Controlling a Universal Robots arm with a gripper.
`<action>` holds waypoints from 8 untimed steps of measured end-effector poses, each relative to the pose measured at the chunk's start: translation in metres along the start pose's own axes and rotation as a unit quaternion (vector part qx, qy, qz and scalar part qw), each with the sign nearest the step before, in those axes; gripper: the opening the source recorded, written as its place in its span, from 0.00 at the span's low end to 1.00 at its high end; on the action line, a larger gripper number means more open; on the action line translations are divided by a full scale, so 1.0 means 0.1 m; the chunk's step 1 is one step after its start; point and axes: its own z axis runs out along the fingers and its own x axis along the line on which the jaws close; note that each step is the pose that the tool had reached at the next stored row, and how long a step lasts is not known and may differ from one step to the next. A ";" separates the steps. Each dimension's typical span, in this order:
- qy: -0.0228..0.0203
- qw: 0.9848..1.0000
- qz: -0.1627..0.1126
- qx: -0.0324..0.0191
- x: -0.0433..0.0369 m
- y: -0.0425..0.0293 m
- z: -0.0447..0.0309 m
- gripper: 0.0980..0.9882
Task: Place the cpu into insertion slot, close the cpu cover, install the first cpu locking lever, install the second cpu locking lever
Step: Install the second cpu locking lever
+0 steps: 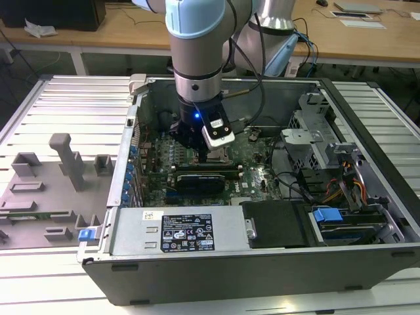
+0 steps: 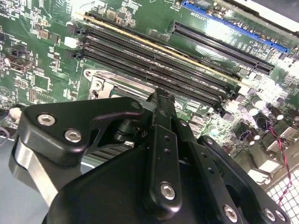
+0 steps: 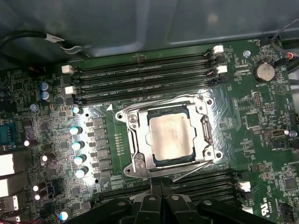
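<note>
The cpu [image 3: 170, 136] lies flat in the insertion slot [image 3: 209, 122], its dull silver top facing up. The silver cpu cover [image 3: 138, 140] rests down around it like a frame. One thin locking lever [image 3: 194, 169] runs at a slant along the socket edge nearest my fingers. My gripper [image 3: 161, 184] is shut, its black tips together just at that edge. In the second wrist view the gripper [image 2: 159, 95] points down at the socket corner [image 2: 100, 84]. The exterior view has the gripper [image 1: 211, 156] low inside the open computer case, over the motherboard.
Long black memory slots [image 3: 140, 79] flank the socket on both sides. A row of capacitors [image 3: 77, 144] stands beside it. The power supply box [image 1: 190, 230] and drive cage [image 1: 328, 164] close in the case. A grey fixture tray [image 1: 52, 190] lies at the exterior view's left.
</note>
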 end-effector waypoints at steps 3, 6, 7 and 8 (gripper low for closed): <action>0.000 1.000 0.000 0.000 0.019 -0.005 0.000 0.01; 0.000 1.000 0.000 -0.001 0.070 -0.021 0.001 0.01; 0.000 1.000 0.000 -0.001 0.082 -0.027 0.005 0.01; 0.000 1.000 0.000 -0.001 0.092 -0.036 0.012 0.01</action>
